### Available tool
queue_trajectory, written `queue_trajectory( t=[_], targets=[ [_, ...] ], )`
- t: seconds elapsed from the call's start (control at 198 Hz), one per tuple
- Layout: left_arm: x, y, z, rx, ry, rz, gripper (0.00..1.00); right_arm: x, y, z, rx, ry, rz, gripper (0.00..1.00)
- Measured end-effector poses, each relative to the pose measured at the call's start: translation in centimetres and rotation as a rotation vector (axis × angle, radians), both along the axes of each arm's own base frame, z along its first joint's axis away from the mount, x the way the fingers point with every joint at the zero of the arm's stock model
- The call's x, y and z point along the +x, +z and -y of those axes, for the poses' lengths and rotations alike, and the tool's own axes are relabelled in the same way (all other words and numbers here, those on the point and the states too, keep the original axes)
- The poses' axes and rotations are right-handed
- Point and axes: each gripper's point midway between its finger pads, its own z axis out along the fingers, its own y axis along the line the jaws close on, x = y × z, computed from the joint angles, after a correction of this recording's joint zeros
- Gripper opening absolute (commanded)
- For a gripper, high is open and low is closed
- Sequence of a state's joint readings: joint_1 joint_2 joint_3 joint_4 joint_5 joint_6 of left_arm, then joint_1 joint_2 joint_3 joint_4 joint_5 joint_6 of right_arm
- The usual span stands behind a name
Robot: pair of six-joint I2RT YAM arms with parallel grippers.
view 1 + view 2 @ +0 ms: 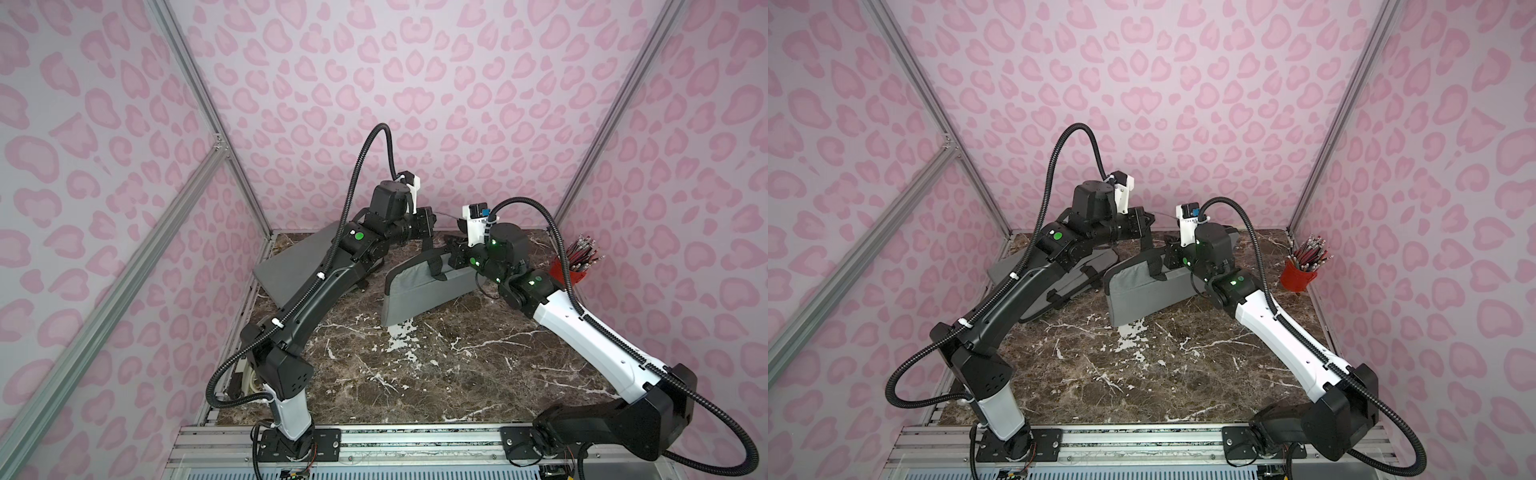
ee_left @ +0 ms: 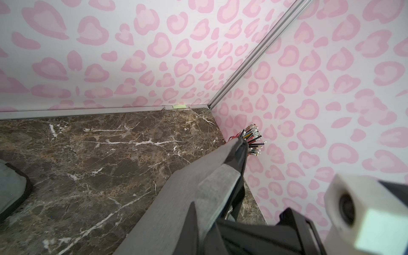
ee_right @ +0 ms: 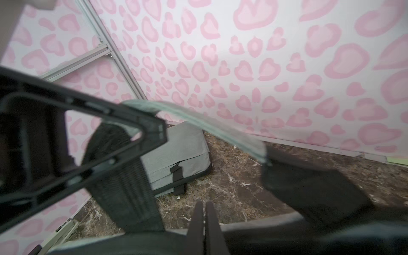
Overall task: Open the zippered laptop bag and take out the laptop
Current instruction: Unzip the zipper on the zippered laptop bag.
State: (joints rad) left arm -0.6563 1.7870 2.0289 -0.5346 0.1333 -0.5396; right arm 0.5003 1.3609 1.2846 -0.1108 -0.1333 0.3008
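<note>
On the desk (image 1: pixel 415 374), a grey padded bag (image 1: pixel 419 291) is propped at a tilt near the middle, beneath both end effectors. No laptop is seen, so it is judged to be inside. The bag's shell is expected to be soft and floppy, though weighted by a stiff, heavy, fragile slab within. For opening, it is best taken at the zipper rim or by a black handle (image 1: pixel 434 259). The laptop itself should be gripped squarely at a bare edge, since a smooth casing may slip. The left end effector (image 1: pixel 430 220) is closed, apparently pinched on a thin grey strip (image 3: pixel 198 123) of the bag's carry handle, which is held raised. The right end effector (image 3: pixel 204 204) is closed, with its fingers together at the bag's dark rim. Whether anything is caught between them cannot be told. Counted are one desk, two arms and two bags, the second bag (image 1: pixel 286 266) lying under the left arm by the far wall. One red cup (image 1: pixel 1298 278) is also counted, well apart from both bags and filled with pencils (image 1: pixel 1308 253) too many to number.
</note>
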Motion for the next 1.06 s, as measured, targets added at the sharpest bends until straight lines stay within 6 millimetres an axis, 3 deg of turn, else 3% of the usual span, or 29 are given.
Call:
queue_trajectory(
  t=[0.267,0.499,0.872,1.008,1.064],
  targets=[
    [-1.1,-0.5,1.7,0.013,-0.139,0.012,0.0,1.7,0.5,5.0,0.007,-0.064,-0.024,0.0],
    [-1.0,-2.2,4.8,-0.044,-0.28,0.045,0.01,2.5,-0.6,6.3,-0.026,-0.078,-0.055,0.0],
    [-0.4,-3.5,5.1,-0.113,-0.28,0.231,0.01,1.9,-0.7,5.5,-0.033,-0.02,-0.041,0.0],
    [0.3,-3.2,5.2,-0.148,-0.251,0.26,0.01,1.2,-0.6,4.0,-0.047,0.015,-0.03,0.0],
    [0.8,-3.2,5.4,-0.172,-0.236,0.269,0.01,0.6,-0.2,2.5,-0.062,0.042,-0.019,0.0]
  ],
)
